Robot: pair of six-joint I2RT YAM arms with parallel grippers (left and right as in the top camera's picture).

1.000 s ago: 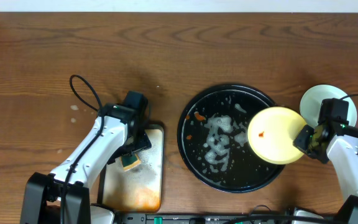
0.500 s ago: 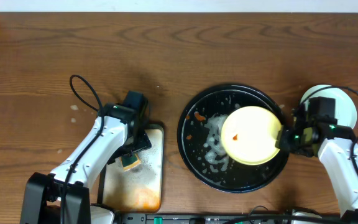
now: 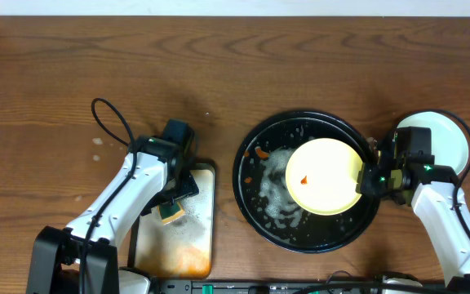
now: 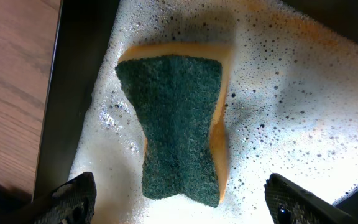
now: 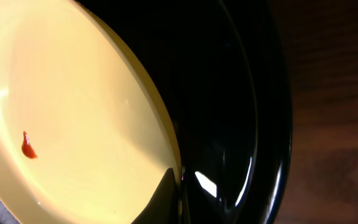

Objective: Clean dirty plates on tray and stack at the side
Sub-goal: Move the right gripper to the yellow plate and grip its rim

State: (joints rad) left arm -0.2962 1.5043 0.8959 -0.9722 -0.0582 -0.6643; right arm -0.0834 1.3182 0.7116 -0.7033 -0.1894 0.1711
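Observation:
The pale yellow plate (image 3: 323, 176) with a red sauce spot hangs over the right half of the round black tray (image 3: 240, 175). My right gripper (image 3: 365, 178) is shut on its right rim. In the right wrist view the yellow plate (image 5: 73, 112) fills the left, a finger (image 5: 173, 194) pinches its edge, and the black tray (image 5: 247, 93) lies under it. A pale mint plate (image 3: 445, 140) sits on the table to the right of the tray. A third plate is not in view. My left gripper (image 3: 172, 200) is open above the sponge.
A rectangular metal tray (image 3: 201, 237) with foam and orange stains lies at the left front. A green and yellow sponge (image 4: 179, 124) rests in the foam, between my left fingers (image 4: 182, 202). The black tray holds white foam (image 3: 274, 192) and orange bits (image 3: 261, 152).
My right gripper has carried the yellow plate leftward, from the tray's right edge to over its right half. The left arm has not moved.

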